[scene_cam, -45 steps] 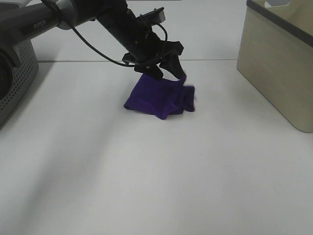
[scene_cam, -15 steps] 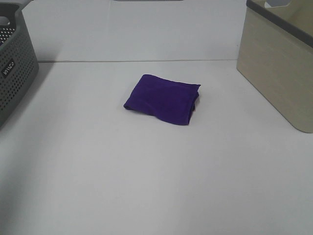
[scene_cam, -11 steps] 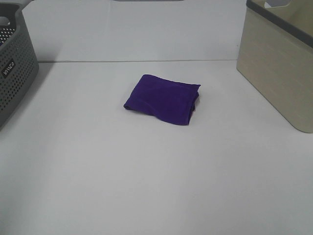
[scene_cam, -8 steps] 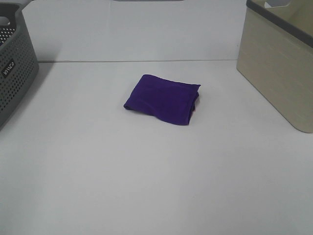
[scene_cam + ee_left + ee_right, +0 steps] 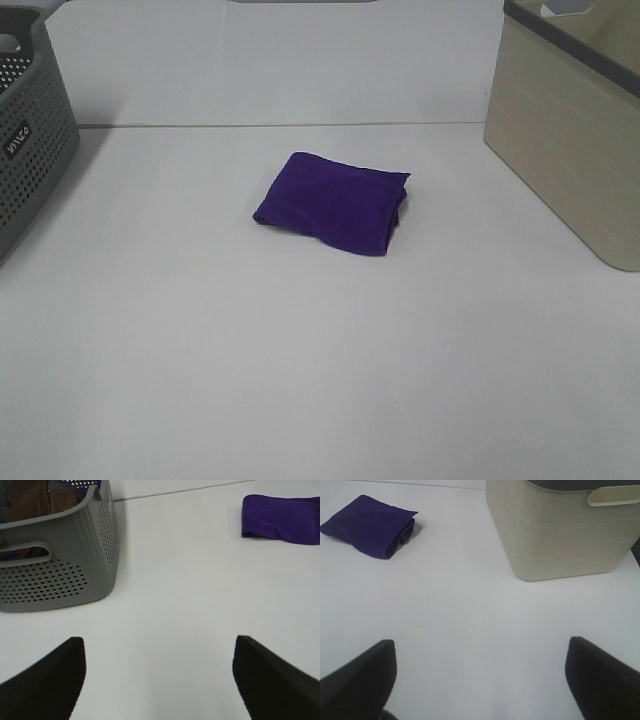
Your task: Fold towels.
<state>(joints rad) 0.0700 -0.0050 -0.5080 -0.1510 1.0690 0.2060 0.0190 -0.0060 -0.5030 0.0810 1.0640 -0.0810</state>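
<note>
A: Where is the towel (image 5: 333, 203)?

B: On the white table (image 5: 300, 360), folded into a small purple bundle, about midway between the grey basket (image 5: 30, 120) at the left edge and the beige bin (image 5: 570, 140) at the right. Nothing touches it.

A: Any tag showing?

B: None that I can make out. The rolled layers show along its side in the right wrist view (image 5: 370, 525); the left wrist view cuts the cloth off at the frame edge (image 5: 282, 517).

A: And the grippers?

B: Neither appears in the high view. Each wrist camera catches only two dark fingertips at the frame's lower corners. The left gripper (image 5: 160, 680) stands wide apart over bare table, holding nothing; the right gripper (image 5: 480, 680) likewise.

A: What is in the basket?

B: Something brown inside (image 5: 45, 500), partly hidden by the wall. The bin's inside is not visible.
</note>
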